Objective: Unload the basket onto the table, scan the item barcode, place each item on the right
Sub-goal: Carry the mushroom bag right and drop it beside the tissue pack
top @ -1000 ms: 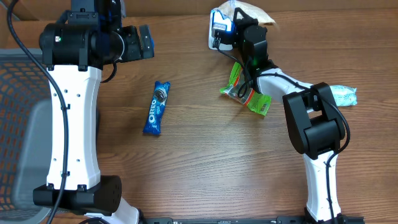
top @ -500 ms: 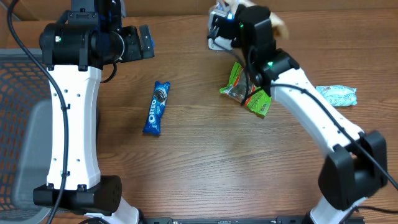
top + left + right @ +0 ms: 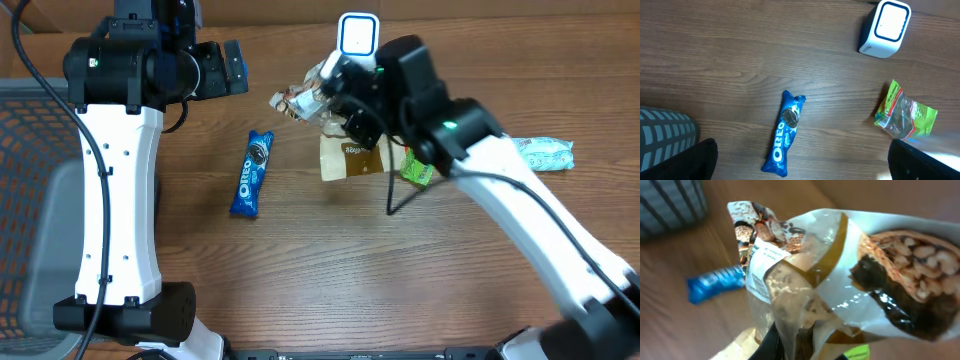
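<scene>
Right hand (image 3: 338, 95) grips snack bag (image 3: 298, 100) near scanner (image 3: 357, 35).

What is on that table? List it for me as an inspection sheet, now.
Surface: wooden table, no spill seen.
Job's things: white scanner at far edge; snack bag held off the table near it.
Clutter: Oreo pack, green packet, pale packet.
Tools: left tool open, empty; right tool shut on snack bag.
Cables: black cable hanging off right arm.
Surroundings: grey basket at left.
</scene>
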